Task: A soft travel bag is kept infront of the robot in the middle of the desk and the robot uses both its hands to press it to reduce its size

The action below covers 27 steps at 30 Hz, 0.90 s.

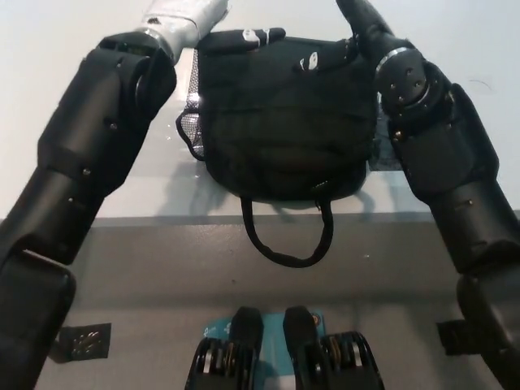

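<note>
The black soft travel bag (284,130) lies in the middle of the white desk (138,191), and its handle loop (286,248) hangs over the front edge. My white left hand (188,15) is at the bag's far left corner, mostly cut off by the picture's top, with its dark thumb (244,37) lying across the bag's top edge. My black right hand (357,23) reaches over the far right corner, its thumb (323,58) resting on the bag's upper face. Both hands are open and grasp nothing. Their other fingers are out of view.
A mesh pocket (192,122) sticks out on the bag's left side. A dark patch (382,158) on the desk shows beside my right forearm. Black tape marks (81,341) lie on the floor below the desk's front edge.
</note>
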Motion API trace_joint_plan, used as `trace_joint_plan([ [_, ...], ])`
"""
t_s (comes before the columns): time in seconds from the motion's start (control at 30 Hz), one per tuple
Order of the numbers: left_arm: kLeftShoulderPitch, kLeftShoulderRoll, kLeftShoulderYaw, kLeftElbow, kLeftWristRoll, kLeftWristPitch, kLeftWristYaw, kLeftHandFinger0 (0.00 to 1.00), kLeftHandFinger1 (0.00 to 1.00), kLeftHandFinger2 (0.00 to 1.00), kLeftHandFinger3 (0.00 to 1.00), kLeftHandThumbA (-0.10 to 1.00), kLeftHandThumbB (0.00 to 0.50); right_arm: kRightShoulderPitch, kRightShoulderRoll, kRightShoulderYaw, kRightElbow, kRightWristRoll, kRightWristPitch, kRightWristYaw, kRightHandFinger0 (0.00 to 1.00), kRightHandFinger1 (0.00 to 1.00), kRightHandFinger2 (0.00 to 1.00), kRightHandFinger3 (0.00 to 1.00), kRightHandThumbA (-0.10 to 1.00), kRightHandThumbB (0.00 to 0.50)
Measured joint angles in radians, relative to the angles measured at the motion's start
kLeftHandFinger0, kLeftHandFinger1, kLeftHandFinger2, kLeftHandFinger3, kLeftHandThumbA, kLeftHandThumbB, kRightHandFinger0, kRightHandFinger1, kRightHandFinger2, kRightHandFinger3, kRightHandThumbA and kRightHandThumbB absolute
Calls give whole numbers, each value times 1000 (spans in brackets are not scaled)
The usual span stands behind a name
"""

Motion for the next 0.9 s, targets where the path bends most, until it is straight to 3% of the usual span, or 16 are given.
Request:
trace_joint_plan([
  [0.17, -3, -74, 90, 95, -66, 14, 67, 1000, 1000, 1000, 1000, 1000, 327, -39, 21, -68, 82, 67, 0, -8, 1000, 1000, 1000, 1000, 1000, 236],
  [0.23, -8, -95, 98, 128, -78, 16, 96, 1000, 1000, 1000, 1000, 1000, 370, -44, 30, -81, 93, 91, 0, -9, 1000, 1000, 1000, 1000, 1000, 204],
  [0.33, -22, -121, 103, 171, -96, 17, 135, 1000, 1000, 1000, 1000, 1000, 374, -50, 34, -95, 121, 121, -2, -11, 1000, 1000, 1000, 1000, 1000, 133],
  [0.4, -38, -133, 103, 202, -106, 16, 161, 1000, 1000, 1000, 1000, 1000, 371, -56, 34, -104, 147, 141, -5, -12, 1000, 1000, 1000, 1000, 1000, 151],
  [0.63, -84, -156, 105, 266, -142, 17, 235, 1000, 1000, 1000, 1000, 1000, 369, -57, 34, -107, 152, 185, -6, -18, 1000, 1000, 1000, 1000, 1000, 134],
  [0.7, -84, -161, 101, 273, -146, 18, 252, 1000, 1000, 1000, 1000, 1000, 357, -57, 34, -107, 153, 198, -8, -19, 1000, 1000, 1000, 1000, 1000, 93],
  [0.77, -84, -163, 94, 282, -148, 19, 262, 1000, 1000, 1000, 1000, 1000, 346, -57, 34, -107, 157, 208, -12, -19, 1000, 1000, 1000, 1000, 1000, 127],
  [0.9, -82, -165, 65, 291, -150, 26, 288, 1000, 1000, 1000, 1000, 1000, 346, -55, 35, -104, 170, 216, -12, -26, 1000, 1000, 1000, 1000, 1000, 151],
])
